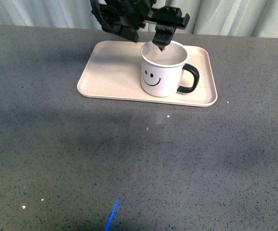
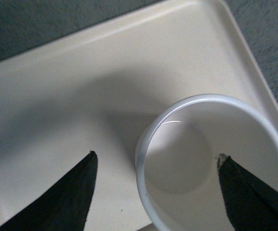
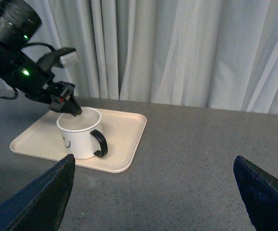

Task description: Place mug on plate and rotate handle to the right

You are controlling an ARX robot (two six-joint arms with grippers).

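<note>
Front view: the mug (image 1: 160, 77) stands upright on the plate (image 1: 110, 77), handle (image 1: 191, 78) pointing right; left wrist view: the left gripper (image 2: 156, 155) is spread open astride the mug's rim; right wrist view: the right gripper (image 3: 153, 161) is open too, well apart over the desk (image 3: 201, 144).

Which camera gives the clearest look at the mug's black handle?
The front view: the whole handle shows there, sticking out on the right of the mug. The right wrist view shows it too, only smaller. The left wrist view catches just the mug's rim and inside, no handle.
</note>
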